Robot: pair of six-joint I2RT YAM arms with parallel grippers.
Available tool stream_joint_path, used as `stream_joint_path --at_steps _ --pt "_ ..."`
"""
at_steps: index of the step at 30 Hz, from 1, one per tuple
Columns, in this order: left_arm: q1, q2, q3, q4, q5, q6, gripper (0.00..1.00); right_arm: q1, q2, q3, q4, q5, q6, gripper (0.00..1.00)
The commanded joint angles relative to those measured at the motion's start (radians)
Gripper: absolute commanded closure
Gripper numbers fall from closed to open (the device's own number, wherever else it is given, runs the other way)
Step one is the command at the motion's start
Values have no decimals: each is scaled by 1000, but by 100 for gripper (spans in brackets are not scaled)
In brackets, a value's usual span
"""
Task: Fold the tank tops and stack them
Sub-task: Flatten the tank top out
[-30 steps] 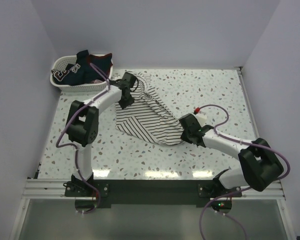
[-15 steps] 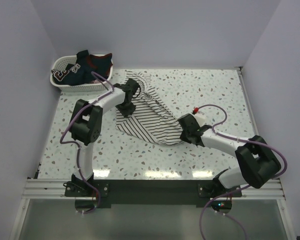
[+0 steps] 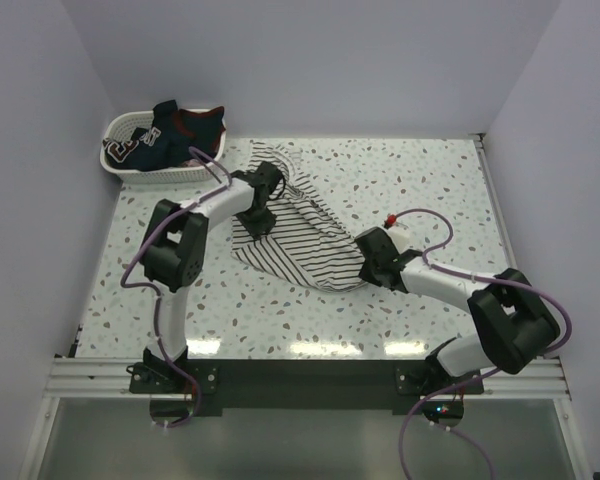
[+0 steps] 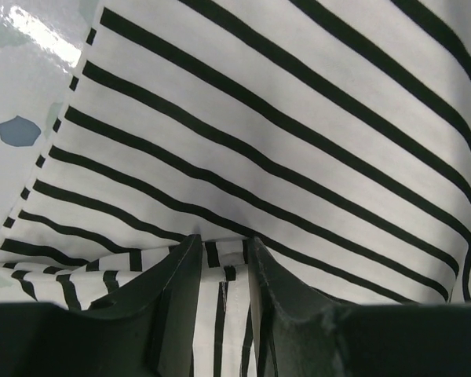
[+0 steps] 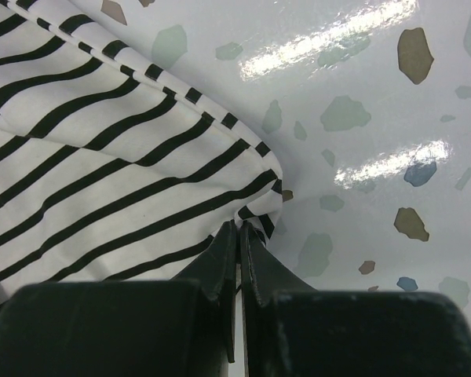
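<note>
On the speckled table (image 3: 410,190) a white striped tank top (image 3: 298,240) lies partly spread and crumpled, slanting from the far middle toward the near right. The left gripper (image 3: 259,205) sits on the garment's far-left part. The left wrist view shows its fingers (image 4: 177,275) part-way apart with a raised ridge of striped cloth not yet pinched between them, and flat striped fabric stretching away beyond. The right gripper (image 3: 368,262) is at the opposite, near-right end. Seen from its wrist, the jaws are pressed together right at the rounded corner of the hem, the fabric puckering at the tips — a thin pinch on the edge, with bare table just beside it. At the far-left corner a white basket (image 3: 115,160) holds a navy tank top (image 3: 180,128) with red trim — well apart from both arms.
</note>
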Motion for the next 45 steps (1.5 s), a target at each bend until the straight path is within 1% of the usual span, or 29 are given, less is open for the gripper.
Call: stream_joint_path --at_steps 1,4,8,11,17,23,25,26,27,28,29,30,31,33,34,36,37,38,40,42,45 --pt "-11 -47 -27 37 21 17 65 -1 17 18 22 17 -3 100" --pt "-14 -70 -64 89 46 51 70 -1 19 18 22 17 -3 100" --pt "-14 -99 -123 169 77 111 80 -1 22 16 24 19 -3 100" --pt "-16 -130 -172 221 84 145 85 -1 22 21 24 17 -3 100" --pt "-14 -199 -243 289 106 206 93 -1 25 24 25 19 -5 100" --pt "-14 -285 -314 345 113 271 96 -1 32 30 27 20 -6 100" --pt "-14 -300 -332 356 118 277 94 -1 38 34 30 19 -6 100" --pt "-14 -312 -338 359 127 277 92 -1 38 34 31 19 -6 100" --pt "-14 -317 -343 359 136 275 87 -1 42 34 33 17 -6 100" --pt "-14 -323 -356 387 149 275 84 1 45 37 34 17 -6 100" --pt "-18 -340 -367 404 175 278 84 1 46 37 34 14 -6 100" --pt "-21 -346 -375 408 176 272 82 -1 49 37 36 13 -6 100" --pt "-24 -351 -377 407 175 260 78 -1 51 41 36 13 -6 100" --pt "-31 -355 -373 399 173 251 76 -1 49 41 36 13 -6 100" --pt "-33 -357 -375 390 169 232 69 -1 49 41 38 13 -6 100" --pt "-39 -355 -375 379 146 211 60 -1 48 41 36 13 -6 100" --pt "-41 -351 -372 370 140 193 53 -1 49 39 36 13 -6 100" --pt "-42 -343 -369 370 132 182 50 -1 48 39 38 11 -6 100" --pt "-45 -332 -354 359 120 142 47 -1 48 36 39 10 -6 100" --pt "-45 -303 -317 347 110 114 47 -1 46 33 41 8 -5 100" --pt "-47 -248 -269 293 86 56 53 -1 46 30 45 5 -5 100"
